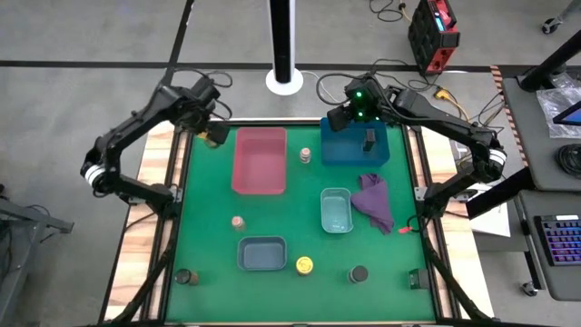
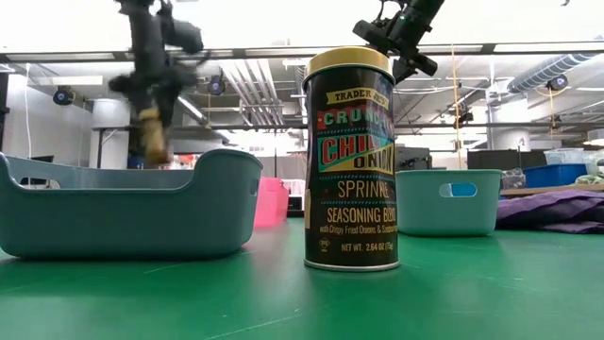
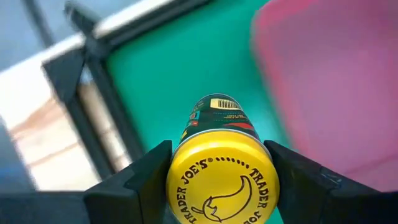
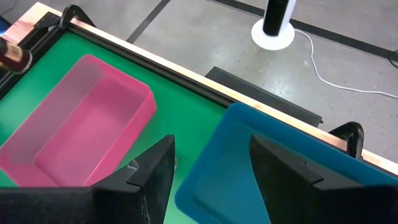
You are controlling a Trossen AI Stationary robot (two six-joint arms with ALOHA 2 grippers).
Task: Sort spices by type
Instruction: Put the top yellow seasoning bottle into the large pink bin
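Filling the left wrist view, a yellow-lidded jar (image 3: 217,171) sits clamped between the left gripper (image 3: 217,180)'s fingers (image 3: 149,177), its long axis running straight out ahead of them, lid toward the camera. From above, that gripper hangs over the far left edge of the bench (image 1: 211,209), just left of the pink tray (image 1: 260,160) – so the tray lies to the jar's right, close by, and that sideways gap looks like what the next move hinges on. Its twin, another yellow-lidded jar (image 1: 304,264), stands near the front by the grey tray (image 1: 262,253). Right gripper (image 1: 349,116) hovers at the blue tray (image 1: 354,145)'s far corner, fingers apart, nothing between them
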